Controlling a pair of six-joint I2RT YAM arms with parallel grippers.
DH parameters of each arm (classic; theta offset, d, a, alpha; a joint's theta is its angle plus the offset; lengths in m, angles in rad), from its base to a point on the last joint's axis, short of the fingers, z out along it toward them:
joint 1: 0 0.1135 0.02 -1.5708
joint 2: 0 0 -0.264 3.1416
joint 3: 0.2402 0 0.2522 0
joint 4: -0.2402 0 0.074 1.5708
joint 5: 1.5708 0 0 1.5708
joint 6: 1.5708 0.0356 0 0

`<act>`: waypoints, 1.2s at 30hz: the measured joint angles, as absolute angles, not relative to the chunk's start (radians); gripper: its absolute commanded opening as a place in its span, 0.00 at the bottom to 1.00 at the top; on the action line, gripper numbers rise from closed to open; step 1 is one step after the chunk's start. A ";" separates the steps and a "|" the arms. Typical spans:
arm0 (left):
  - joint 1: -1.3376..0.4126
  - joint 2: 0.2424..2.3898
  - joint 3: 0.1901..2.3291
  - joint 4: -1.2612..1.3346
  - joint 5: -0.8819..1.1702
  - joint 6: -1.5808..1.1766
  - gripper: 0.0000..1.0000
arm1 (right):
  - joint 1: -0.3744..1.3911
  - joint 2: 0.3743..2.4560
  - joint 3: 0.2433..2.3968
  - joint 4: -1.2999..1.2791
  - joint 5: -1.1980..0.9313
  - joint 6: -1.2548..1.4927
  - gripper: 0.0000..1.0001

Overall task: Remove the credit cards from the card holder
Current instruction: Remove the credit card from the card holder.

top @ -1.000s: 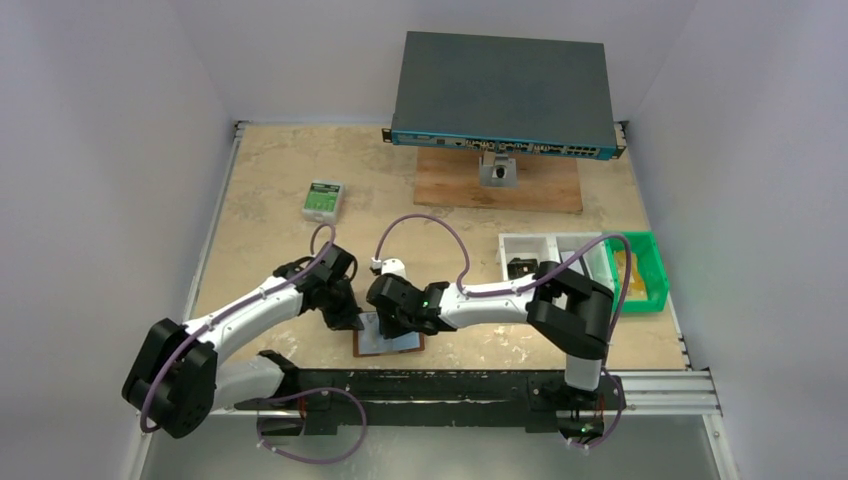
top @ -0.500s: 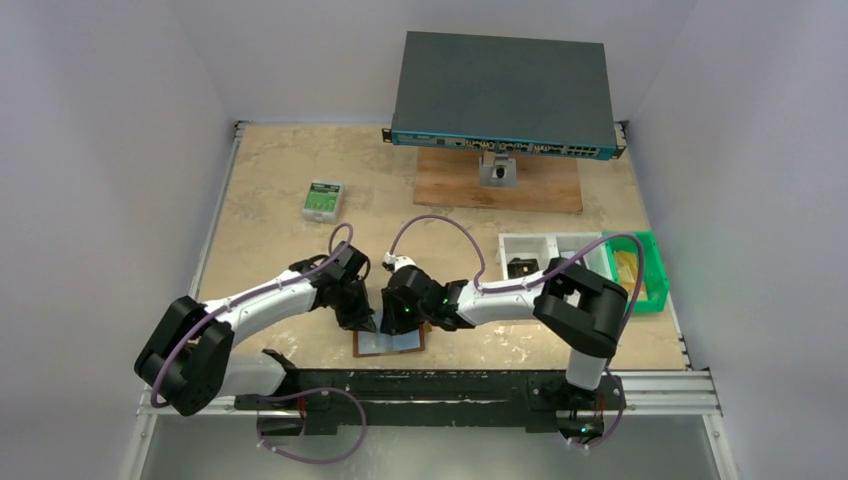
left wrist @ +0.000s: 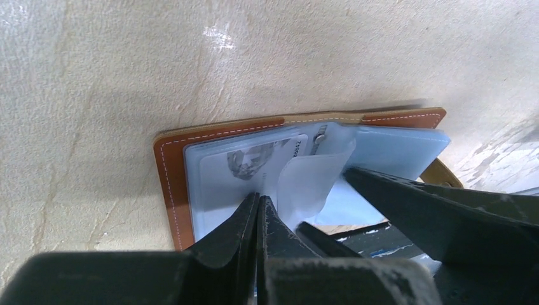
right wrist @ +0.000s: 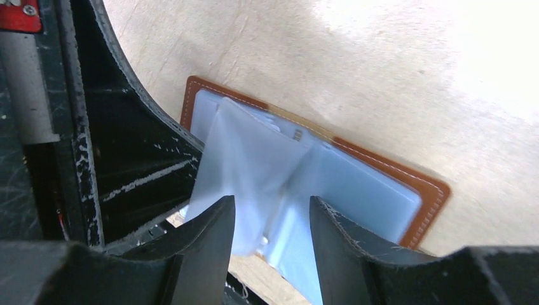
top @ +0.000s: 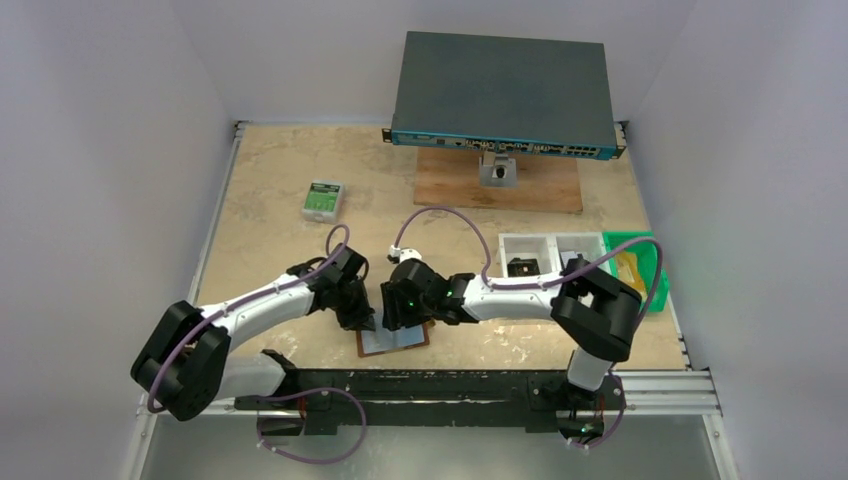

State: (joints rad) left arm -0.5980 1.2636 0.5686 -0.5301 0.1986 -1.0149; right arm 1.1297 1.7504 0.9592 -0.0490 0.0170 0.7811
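The card holder (top: 395, 342) lies open near the table's front edge, with a brown leather rim (left wrist: 170, 184) and grey-blue pockets (right wrist: 372, 190). A credit card (left wrist: 249, 160) with a printed face shows inside the left pocket. A translucent sleeve (left wrist: 305, 181) stands up along the fold. My left gripper (left wrist: 259, 199) is shut, its tips resting on the left pocket over the card, with nothing between them. My right gripper (right wrist: 272, 203) hangs open over the fold, one finger on each side of the raised sleeve (right wrist: 245, 171), gripping nothing. In the top view the left gripper (top: 364, 322) and right gripper (top: 402, 326) stand close together.
A small green-and-white box (top: 322, 200) sits at the back left. A network switch (top: 503, 95) rests on a wooden board (top: 498, 187) at the back. A white tray (top: 535, 245) and a green bin (top: 645, 280) stand to the right. A metal rail (top: 460, 385) runs along the front edge.
My right gripper's jaws have opened, and its wrist has shifted a little right and away. The left arm edged slightly to the right and stays shut on the left pocket.
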 measured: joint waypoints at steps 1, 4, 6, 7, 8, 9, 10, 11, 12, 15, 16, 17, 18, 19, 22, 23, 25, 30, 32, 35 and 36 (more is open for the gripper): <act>-0.598 1.260 0.567 -0.528 0.199 -1.015 0.00 | 1.129 1.737 0.960 -0.070 0.029 0.782 0.47; -0.599 1.248 0.561 -0.524 0.198 -1.015 0.00 | 1.127 1.695 0.963 -0.123 0.062 0.785 0.48; -0.599 1.240 0.561 -0.522 0.198 -1.015 0.00 | 1.126 1.660 0.963 -0.154 0.079 0.789 0.48; -0.604 1.235 0.561 -0.520 0.198 -1.015 0.00 | 1.126 1.641 0.964 -0.170 0.091 0.792 0.48; -0.607 1.232 0.561 -0.516 0.199 -1.015 0.00 | 1.126 1.623 0.965 -0.181 0.101 0.794 0.48; -0.613 1.229 0.561 -0.512 0.199 -1.015 0.00 | 1.126 1.607 0.966 -0.194 0.114 0.798 0.48; -0.620 1.228 0.561 -0.509 0.199 -1.015 0.01 | 1.126 1.593 0.967 -0.204 0.121 0.801 0.48; -0.628 1.227 0.561 -0.506 0.199 -1.015 0.01 | 1.126 1.576 0.967 -0.218 0.133 0.805 0.48; -0.637 1.227 0.561 -0.503 0.199 -1.015 0.01 | 1.126 1.560 0.967 -0.233 0.146 0.809 0.47; -0.667 1.236 0.579 -0.502 0.198 -1.015 0.02 | 1.126 1.525 0.967 -0.262 0.168 0.820 0.47; -0.674 1.245 0.588 -0.499 0.199 -1.015 0.02 | 1.126 1.514 0.966 -0.271 0.173 0.825 0.46; -0.685 1.258 0.602 -0.495 0.199 -1.015 0.02 | 1.126 1.506 0.966 -0.278 0.175 0.830 0.46; -0.692 1.272 0.617 -0.490 0.199 -1.015 0.02 | 1.126 1.497 0.962 -0.278 0.179 0.834 0.46; -0.699 1.290 0.633 -0.482 0.200 -1.015 0.02 | 1.126 1.489 0.957 -0.280 0.187 0.839 0.46; -0.712 1.339 0.675 -0.469 0.203 -1.015 0.03 | 1.126 1.469 0.934 -0.292 0.196 0.856 0.46; -0.717 1.357 0.690 -0.464 0.204 -1.015 0.03 | 1.126 1.464 0.926 -0.294 0.197 0.859 0.46; -0.722 1.393 0.718 -0.455 0.206 -1.014 0.04 | 1.126 1.452 0.908 -0.303 0.200 0.868 0.46; -0.728 1.479 0.769 -0.450 0.207 -1.011 0.03 | 1.126 1.438 0.884 -0.316 0.203 0.883 0.46; -0.728 1.522 0.786 -0.448 0.212 -1.010 0.03 | 1.126 1.438 0.881 -0.316 0.206 0.883 0.45; -0.728 1.551 0.792 -0.451 0.221 -1.008 0.04 | 1.126 1.443 0.881 -0.314 0.207 0.883 0.45; -0.728 1.549 0.793 -0.456 0.222 -1.006 0.05 | 1.126 1.447 0.881 -0.311 0.207 0.883 0.45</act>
State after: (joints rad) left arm -0.7280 1.5486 0.7933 -0.4557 0.2222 -1.0061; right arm 1.1255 1.4467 0.8814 -0.3115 0.2066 0.8829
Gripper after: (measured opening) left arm 0.034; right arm 0.455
